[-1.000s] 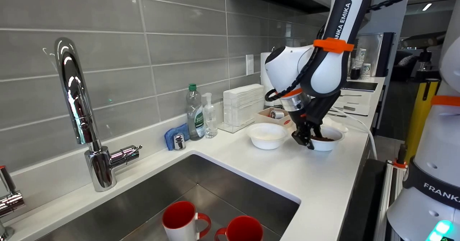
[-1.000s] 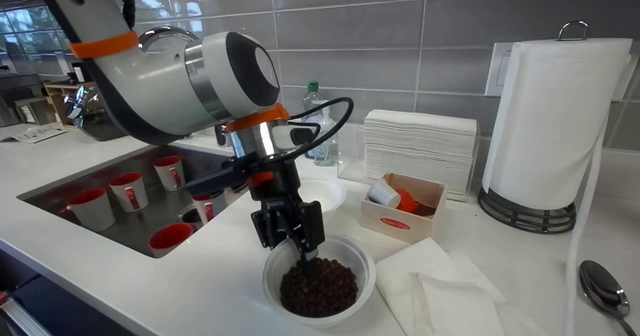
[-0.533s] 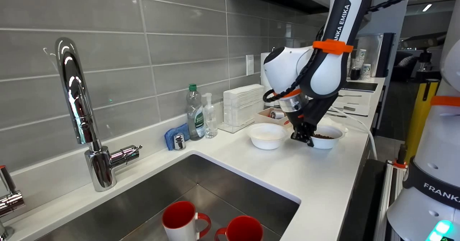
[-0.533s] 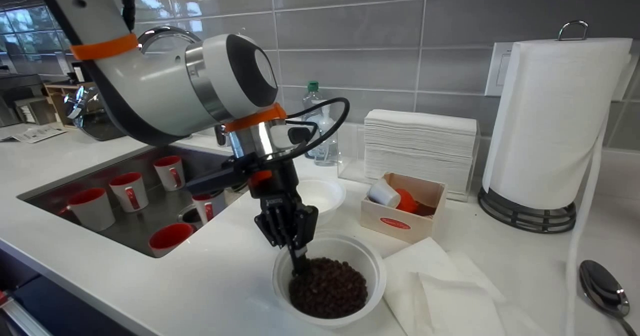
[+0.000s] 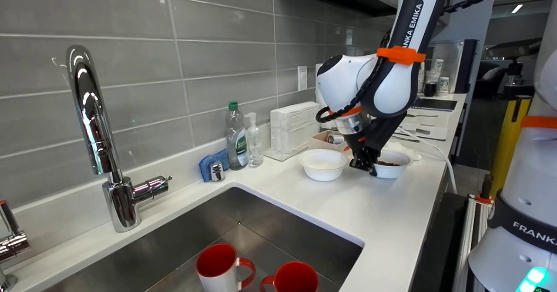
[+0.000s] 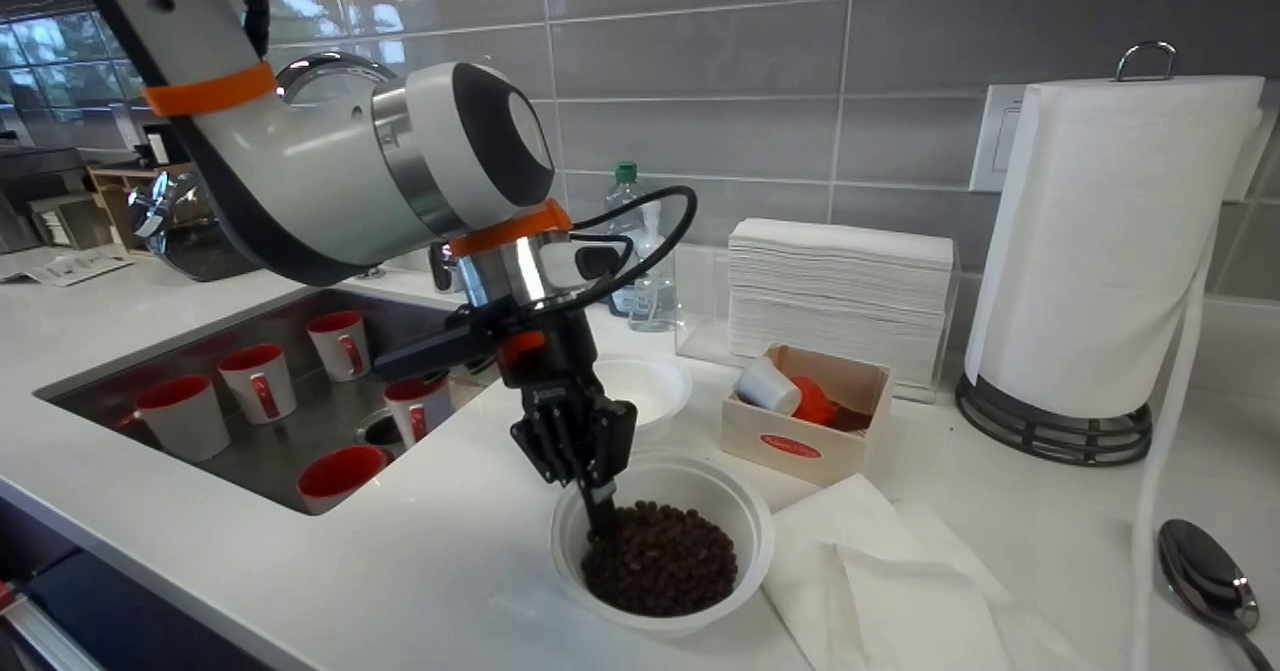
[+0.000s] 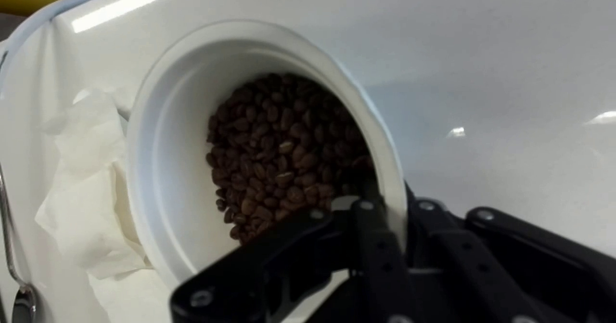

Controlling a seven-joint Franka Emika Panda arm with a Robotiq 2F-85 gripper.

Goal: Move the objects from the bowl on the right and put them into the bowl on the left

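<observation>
We see smooth, plastic-looking bowls (image 5: pixel 324 173), matt beans (image 7: pixel 274 154) and a glossy countertop (image 5: pixel 374 209). The faucet (image 5: pixel 96 146) strikes us as mirror-bright metal, the sink (image 5: pixel 187 237) as duller, satiny metal.

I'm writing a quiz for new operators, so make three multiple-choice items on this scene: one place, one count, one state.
1. The red-lined mugs are in the:
A) box B) napkin holder C) sink

2. White bowls in all:
A) two B) four C) six

3. The tool is:
A) wide open B) shut on the wall of the bean bowl C) holding the spoon

1 C: both exterior views show them there.
2 A: both exterior views show a pair.
3 B: in the wrist view that wall sits between its fingers.
</observation>
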